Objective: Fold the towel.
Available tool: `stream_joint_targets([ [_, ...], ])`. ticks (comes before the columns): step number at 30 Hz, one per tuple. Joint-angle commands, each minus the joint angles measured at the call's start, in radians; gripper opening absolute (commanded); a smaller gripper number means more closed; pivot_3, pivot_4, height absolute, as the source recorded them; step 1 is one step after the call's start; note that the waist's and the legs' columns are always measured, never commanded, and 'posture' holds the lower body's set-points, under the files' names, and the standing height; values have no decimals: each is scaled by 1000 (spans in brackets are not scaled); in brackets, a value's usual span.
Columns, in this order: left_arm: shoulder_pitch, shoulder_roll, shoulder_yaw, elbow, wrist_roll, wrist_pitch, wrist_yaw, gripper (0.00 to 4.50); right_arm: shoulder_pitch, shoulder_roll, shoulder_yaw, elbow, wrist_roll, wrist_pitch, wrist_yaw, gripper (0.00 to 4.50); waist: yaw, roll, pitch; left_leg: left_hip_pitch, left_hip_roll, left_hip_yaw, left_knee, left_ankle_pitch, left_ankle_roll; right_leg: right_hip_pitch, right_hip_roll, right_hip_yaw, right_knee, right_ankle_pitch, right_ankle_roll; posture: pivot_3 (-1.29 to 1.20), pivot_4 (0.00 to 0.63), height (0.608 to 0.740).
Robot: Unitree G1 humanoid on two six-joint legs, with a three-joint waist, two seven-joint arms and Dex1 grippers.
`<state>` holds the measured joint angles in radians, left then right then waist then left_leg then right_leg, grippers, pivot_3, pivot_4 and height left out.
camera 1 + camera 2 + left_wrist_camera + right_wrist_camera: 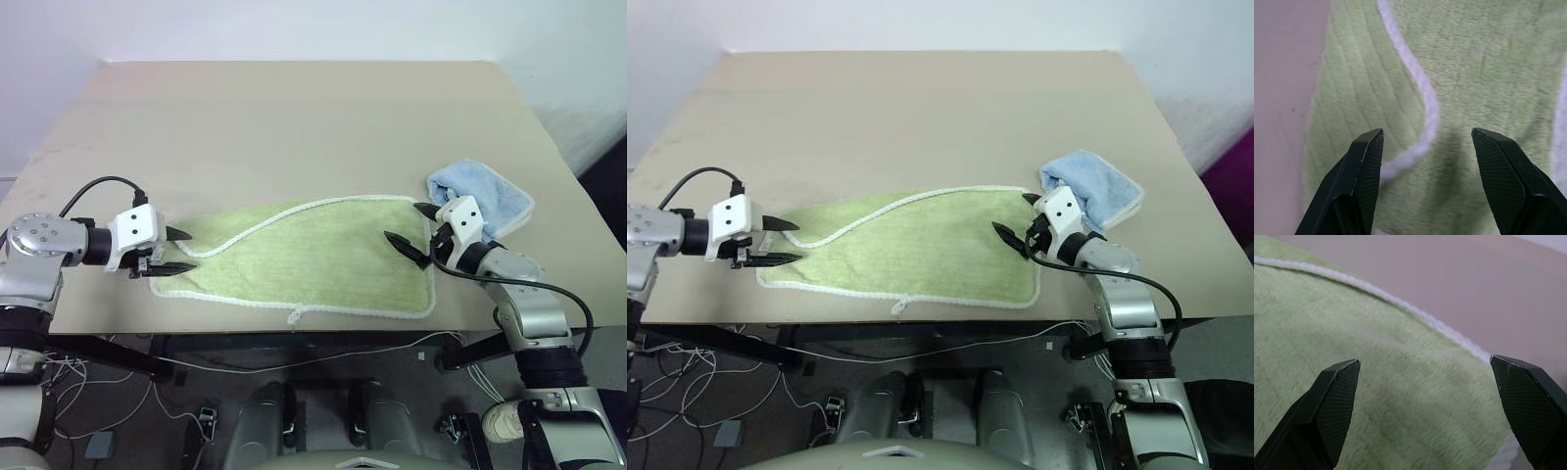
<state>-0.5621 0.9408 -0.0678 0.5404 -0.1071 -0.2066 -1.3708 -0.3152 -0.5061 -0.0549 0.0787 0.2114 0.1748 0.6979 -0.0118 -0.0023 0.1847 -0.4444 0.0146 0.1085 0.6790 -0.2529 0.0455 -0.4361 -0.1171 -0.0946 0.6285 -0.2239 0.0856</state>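
— The left gripper (182, 251): how did it stand?

— Its two black fingers (1364, 169) were parted with nothing between them, poised just at the left end of the towel (323, 259). In the left wrist view the green pile lay under the gap, and a curving line of white edging ran between the tips.

— And the right gripper (409, 231)?

— Spread wide and empty too. It hung over the towel's right end, near the far right corner, pointing inward toward the cloth. The right wrist view showed terry cloth below both fingertips (1334, 404) and the white hem running across to bare tabletop beyond.

— Where did the towel itself lie?

— Flat on the beige table (294, 127), close to the near edge, stretched between the two arms. It was partly folded: an upper layer lay over the lower one, and its white-stitched edge swept in a curve from the left end up and across to the far right corner. Along the near hem a small white loop tag (294, 316) stuck out toward the table's edge.

— Anything else on the table?

— A smaller light blue towel (490, 196), bunched up, just beyond the right gripper near the table's right side. I could not tell whether it touched the green one.
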Motion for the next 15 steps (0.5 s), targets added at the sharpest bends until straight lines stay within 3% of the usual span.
stream_joint_targets([
  [1,-67,-11,-29,102,68,-133,11,2995,14,3,-28,-65,14,-12,-22,4500,0,0,0,0,0,0,0,0,0,0,0,0,0,0,0,0,150,740],
  [9,-123,-23,-57,220,106,-255,-3,2995,36,4,-35,-91,19,-6,-45,4500,0,0,0,0,1,0,0,0,0,0,1,0,0,0,0,0,150,740],
  [15,-164,-40,-55,288,146,-330,90,2995,30,7,-28,-93,22,-2,-48,4500,1,0,0,0,0,0,1,-1,2,1,1,0,1,0,0,0,150,740],
])
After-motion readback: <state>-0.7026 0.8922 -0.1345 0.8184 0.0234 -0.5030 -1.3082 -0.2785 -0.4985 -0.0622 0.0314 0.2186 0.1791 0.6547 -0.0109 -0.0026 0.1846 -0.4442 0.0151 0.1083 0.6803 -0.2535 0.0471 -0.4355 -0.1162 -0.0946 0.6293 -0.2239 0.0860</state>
